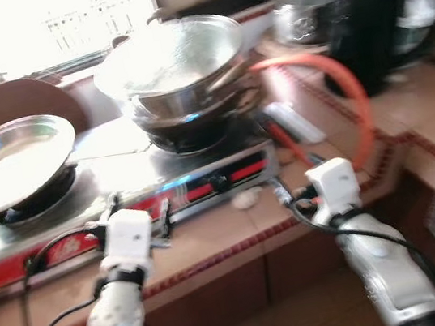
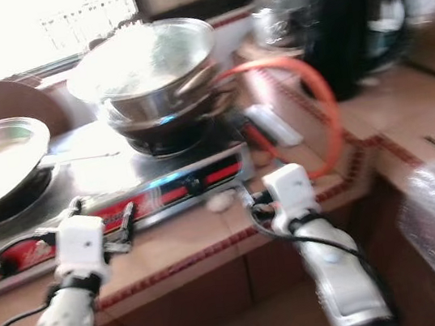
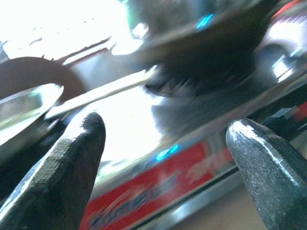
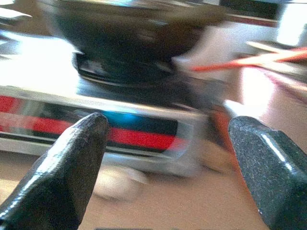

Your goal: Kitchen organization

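A two-burner steel stove (image 1: 204, 183) with a red front strip stands on the tiled counter (image 1: 237, 238). A shallow steel pan (image 1: 13, 165) rests on its left burner. A wide steel bowl (image 1: 173, 59) is stacked on a dark pan on the right burner. My left gripper (image 1: 139, 212) hovers in front of the stove's left half, open with nothing between its fingers (image 3: 72, 163). My right gripper (image 1: 295, 180) is at the stove's right front corner, also open and empty, its fingers (image 4: 72, 163) pointing at the red strip. The picture is blurred.
An orange gas hose (image 1: 349, 82) arches from the stove's right side across the counter. A black appliance (image 1: 364, 22) and a steel pot (image 1: 298, 16) stand at the back right. A round brown board (image 1: 28, 101) leans by the window. A small white lump (image 1: 246, 200) lies before the stove.
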